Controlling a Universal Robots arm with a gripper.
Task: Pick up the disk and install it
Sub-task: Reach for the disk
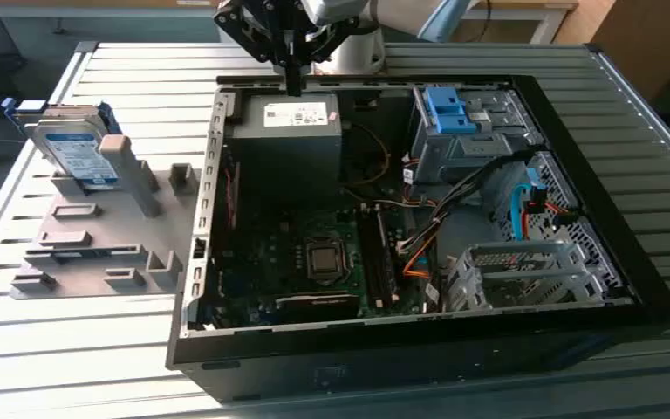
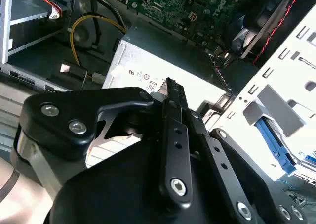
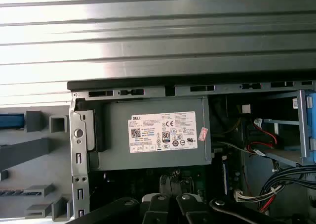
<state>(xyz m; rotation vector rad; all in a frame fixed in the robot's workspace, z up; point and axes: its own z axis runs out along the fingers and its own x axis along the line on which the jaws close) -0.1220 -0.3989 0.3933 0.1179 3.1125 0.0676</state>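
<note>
The disk (image 1: 73, 155) is stood on edge in a slot of the grey rack (image 1: 91, 249), near the far corner of the counter (image 1: 67, 358) at the exterior view's left. It is probably kept upright so that its flat faces can be pinched from above. The open computer case (image 1: 649, 297) is laid on its side beside the rack, bays exposed upward. Well apart from the disk, the gripper (image 1: 294, 85) is poised over the power supply (image 1: 294, 131) at the case's far edge, with its fingers (image 2: 174, 115) pressed together on nothing.
</note>
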